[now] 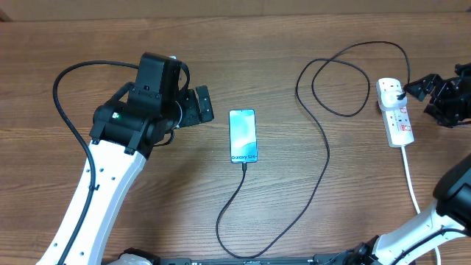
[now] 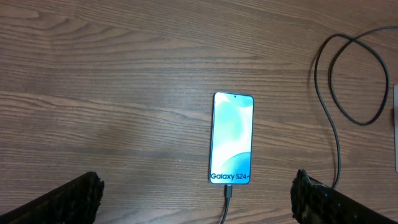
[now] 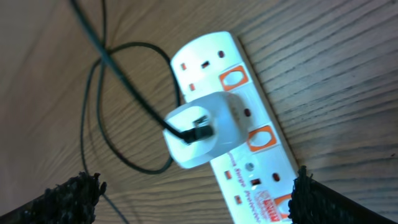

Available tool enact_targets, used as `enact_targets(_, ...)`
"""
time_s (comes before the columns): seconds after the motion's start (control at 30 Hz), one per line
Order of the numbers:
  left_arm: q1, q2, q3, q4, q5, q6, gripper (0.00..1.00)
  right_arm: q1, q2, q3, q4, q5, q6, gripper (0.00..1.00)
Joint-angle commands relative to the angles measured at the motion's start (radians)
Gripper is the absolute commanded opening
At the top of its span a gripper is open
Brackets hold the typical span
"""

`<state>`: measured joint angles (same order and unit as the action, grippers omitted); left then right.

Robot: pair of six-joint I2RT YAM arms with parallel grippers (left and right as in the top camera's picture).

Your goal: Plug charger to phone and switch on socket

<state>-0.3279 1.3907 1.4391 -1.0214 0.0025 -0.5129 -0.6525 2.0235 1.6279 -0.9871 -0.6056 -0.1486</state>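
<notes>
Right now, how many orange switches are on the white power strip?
2. The first switch sits beside the empty outlet; the second switch sits beside the white plug. The power strip is cut off below, so another may hide.

**A:** Can you read the switches on the socket from overhead?

**B:** Too small. The right wrist view is nearer but soft (the label print is a smear), and the strip's end is cut off at the bottom edge.

**A:** Its white cord?

**B:** It heads for the table's near right corner and is hidden behind the right arm.

**A:** The charger?

**B:** In the left wrist view it leaves the picture just below the phone.

**A:** The right gripper?

**B:** Its wrist is cut off at the overhead picture's right edge.
</notes>
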Motion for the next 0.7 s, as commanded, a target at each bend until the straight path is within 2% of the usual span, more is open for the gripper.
enact_targets(0.0, -0.006, -0.003, 0.003, 0.001, -0.017, 0.023, 1.00, 0.016, 0.037, 0.009, 0.011, 0.000, -0.044, 1.00)
enact_targets(0.67, -0.006, -0.003, 0.003, 0.001, -0.017, 0.023, 1.00, 0.098, 0.070, -0.085, 0.129, 0.048, -0.040, 1.00)
